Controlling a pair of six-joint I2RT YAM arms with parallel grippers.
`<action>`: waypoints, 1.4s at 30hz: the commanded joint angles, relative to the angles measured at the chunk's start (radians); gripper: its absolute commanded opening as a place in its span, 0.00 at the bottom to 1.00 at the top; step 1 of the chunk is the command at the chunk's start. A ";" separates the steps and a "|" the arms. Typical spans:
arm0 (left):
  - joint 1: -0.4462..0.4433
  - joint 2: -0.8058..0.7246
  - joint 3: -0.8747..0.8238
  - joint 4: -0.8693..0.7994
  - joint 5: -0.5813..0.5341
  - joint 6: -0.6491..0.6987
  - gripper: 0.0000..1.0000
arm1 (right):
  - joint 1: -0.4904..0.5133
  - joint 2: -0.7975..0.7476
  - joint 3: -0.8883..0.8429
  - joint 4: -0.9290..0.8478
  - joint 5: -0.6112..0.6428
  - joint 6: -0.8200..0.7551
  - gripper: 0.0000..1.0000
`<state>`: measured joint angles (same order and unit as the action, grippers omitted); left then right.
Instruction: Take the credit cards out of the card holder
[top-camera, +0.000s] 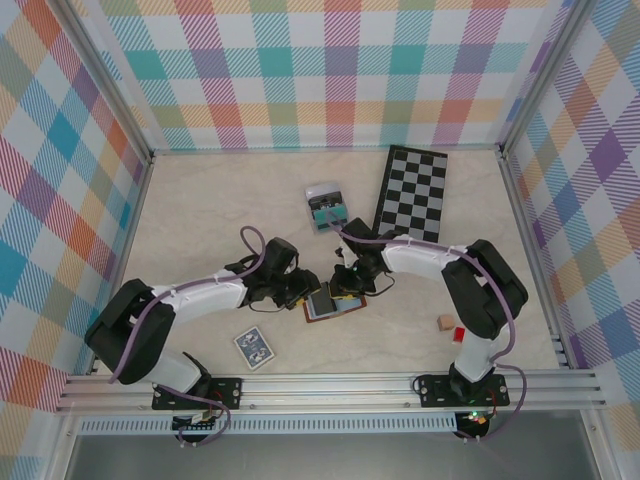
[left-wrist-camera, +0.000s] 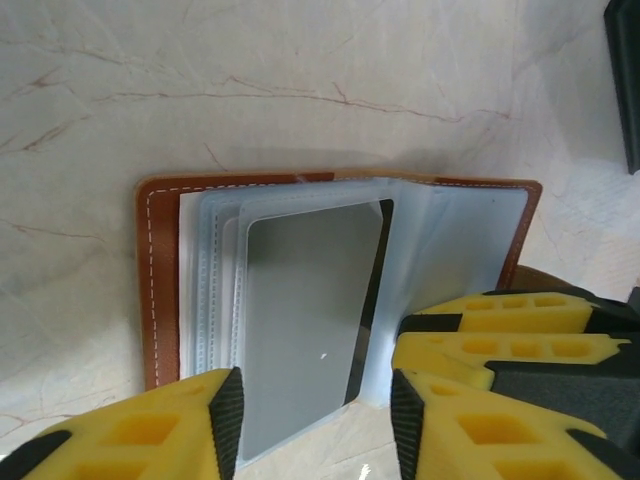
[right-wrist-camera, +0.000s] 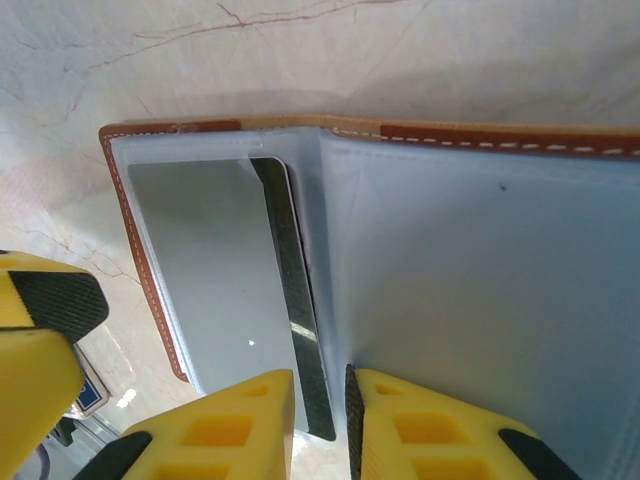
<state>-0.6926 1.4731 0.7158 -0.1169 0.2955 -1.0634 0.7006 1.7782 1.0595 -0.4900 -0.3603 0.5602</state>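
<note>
The card holder (top-camera: 325, 304) lies open flat on the table (top-camera: 200, 220), close to the middle of the near edge, with a gripper on either side of it. In the left wrist view its brown stitched leather (left-wrist-camera: 160, 290) frames a stack of blue-grey sleeves, and a pale grey credit card (left-wrist-camera: 300, 320) sits in the top sleeve. The left gripper (left-wrist-camera: 316, 412) is about half open, its two yellow fingers straddling the near edge of that sleeve, clasping nothing. The right gripper (right-wrist-camera: 320, 400) is clenched almost fully, its fingers on either side of the edge of the pale grey card, whose dark stripe runs along the holder's fold. From above, the left gripper (top-camera: 300, 292) meets the holder's left side and the right gripper (top-camera: 347, 285) its far right part. A blue patterned deck (top-camera: 254, 347) lies near the near edge to the left. A grey-and-teal box (top-camera: 324, 207) and a checkerboard (top-camera: 411, 193) lie toward the far edge. A tan block (top-camera: 446, 323) and a red block (top-camera: 459, 334) sit together towards the near right corner.
</note>
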 joint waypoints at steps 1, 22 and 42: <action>-0.010 0.032 -0.007 0.027 0.022 -0.003 0.40 | 0.002 0.021 0.023 0.000 -0.049 -0.021 0.22; -0.011 0.112 0.000 -0.094 -0.002 0.021 0.16 | 0.002 0.079 0.035 -0.004 -0.066 -0.056 0.20; -0.012 0.139 0.002 -0.192 -0.045 0.033 0.13 | -0.001 0.068 0.013 0.017 -0.071 -0.080 0.10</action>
<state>-0.6926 1.5665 0.7319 -0.1848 0.2947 -1.0504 0.6994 1.8446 1.0828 -0.4797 -0.4202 0.5064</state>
